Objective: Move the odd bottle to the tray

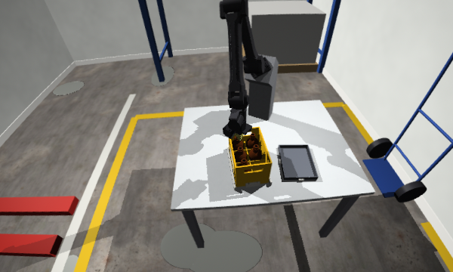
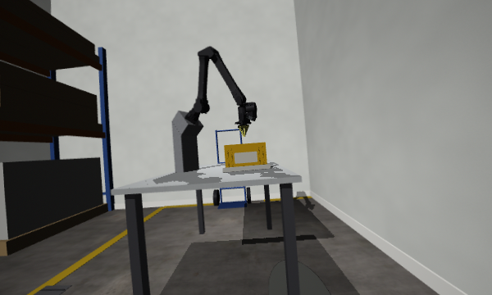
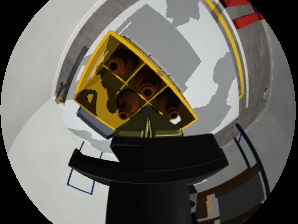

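Note:
The yellow crate (image 1: 253, 177) (image 2: 246, 146) (image 3: 95, 60) stands upright on the table. Five brown bottles are in it; one shows at the front left (image 1: 244, 161) and one at the back right (image 1: 252, 135). The front right compartment is empty. In the wrist view four necks show, including the corner bottle (image 3: 114, 66) and a middle one (image 3: 147, 91); the fifth is hidden by the gripper. I cannot tell which neck differs. My gripper (image 1: 238, 137) (image 2: 244, 134) (image 3: 148, 109) is shut and empty, fingertips together, above the crate's rear part. The dark tray (image 1: 298, 162) (image 3: 95, 125) holds nothing.
The tray lies right of the crate in the top view, with a gap between them. The grey arm pedestal (image 1: 260, 100) (image 2: 189, 152) stands at the table's back edge. A blue hand truck (image 1: 385, 175) stands on the floor beyond the table's right side.

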Motion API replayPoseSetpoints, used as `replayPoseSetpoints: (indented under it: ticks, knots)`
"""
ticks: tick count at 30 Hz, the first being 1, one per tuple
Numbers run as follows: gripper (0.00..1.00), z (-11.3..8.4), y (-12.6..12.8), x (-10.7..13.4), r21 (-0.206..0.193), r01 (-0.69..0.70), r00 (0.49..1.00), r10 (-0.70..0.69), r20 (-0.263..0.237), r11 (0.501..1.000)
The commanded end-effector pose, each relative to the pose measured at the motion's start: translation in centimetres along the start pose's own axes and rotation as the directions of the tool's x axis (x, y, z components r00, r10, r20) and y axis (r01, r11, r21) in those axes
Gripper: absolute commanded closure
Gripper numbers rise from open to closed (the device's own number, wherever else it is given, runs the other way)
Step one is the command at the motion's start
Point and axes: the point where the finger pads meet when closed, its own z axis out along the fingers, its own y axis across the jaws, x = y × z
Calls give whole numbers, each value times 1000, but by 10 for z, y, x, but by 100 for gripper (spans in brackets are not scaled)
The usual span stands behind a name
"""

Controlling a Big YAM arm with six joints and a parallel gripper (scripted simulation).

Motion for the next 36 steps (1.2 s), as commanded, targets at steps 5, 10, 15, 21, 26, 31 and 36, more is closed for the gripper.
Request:
replayPoseSetpoints:
  ticks: [5, 10, 15, 21, 26, 31, 36]
  knots:
    - [100, -4, 6, -2, -9, -2, 1000, 2, 4, 1000]
    - [100, -4, 6, -2, -9, -2, 1000, 2, 4, 1000]
    - [100, -4, 6, -2, -9, -2, 1000, 2, 4, 1000]
    - [100, -4, 6, -2, -9, -2, 1000, 2, 4, 1000]
    - [100, -2, 6, 2, -7, -4, 1000, 4, 0, 1000]
    - [100, 5, 43, 42, -4, -2, 1000, 2, -9, 1000]
    - [100, 2, 66, 68, -6, 0, 1000, 0, -3, 1000]
